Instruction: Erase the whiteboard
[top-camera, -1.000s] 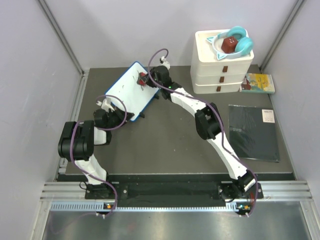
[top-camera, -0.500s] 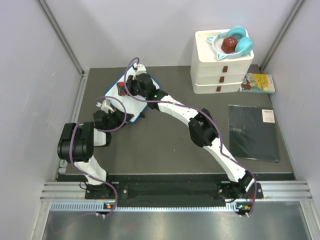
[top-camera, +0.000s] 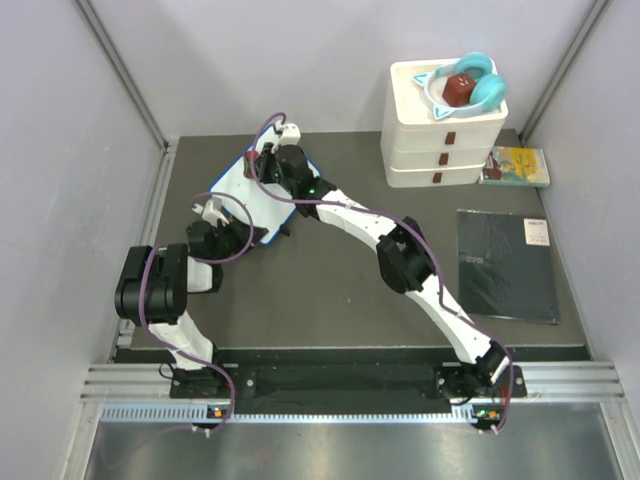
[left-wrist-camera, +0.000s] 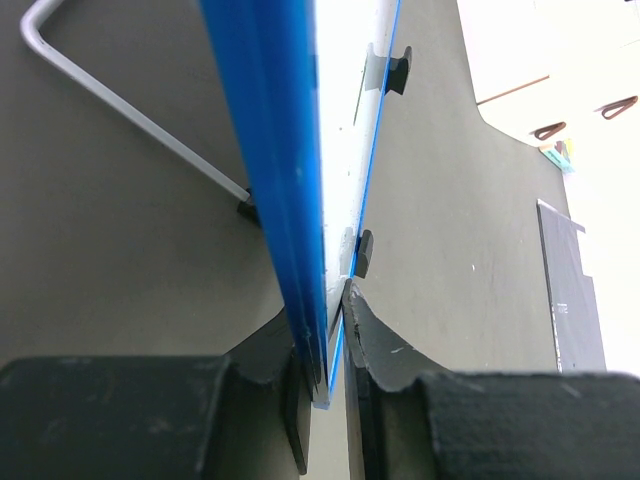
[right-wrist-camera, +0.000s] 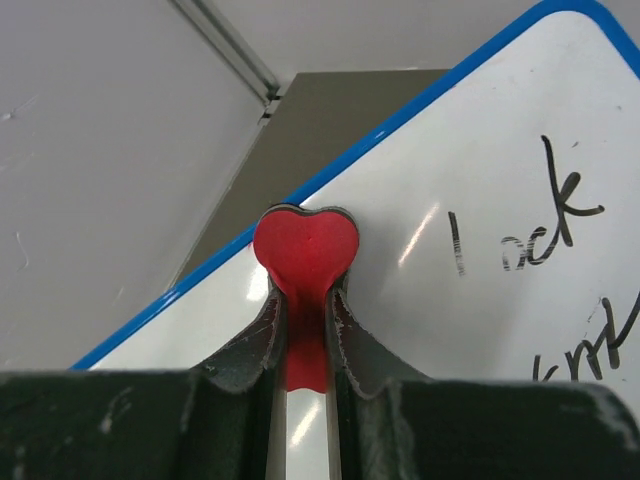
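Observation:
The whiteboard (top-camera: 238, 190), white with a thin blue frame, stands tilted at the back left of the table. My left gripper (top-camera: 232, 232) is shut on its near edge; the left wrist view shows the blue frame (left-wrist-camera: 290, 200) clamped between the jaws. My right gripper (top-camera: 258, 160) is shut on a red heart-shaped eraser (right-wrist-camera: 305, 250) and presses it against the board face near the upper left edge. Black scribbles (right-wrist-camera: 540, 235) lie to the right of the eraser in the right wrist view.
A stack of white drawers (top-camera: 445, 130) with turquoise headphones (top-camera: 470, 82) on top stands at the back right. A yellow booklet (top-camera: 516, 166) lies beside it. A flat black pad (top-camera: 505, 265) lies at the right. A metal stand rod (left-wrist-camera: 130, 120) props the board from behind.
My right gripper has swept with the eraser from the board's right side to its left, then up toward the top left edge. The left gripper has not moved.

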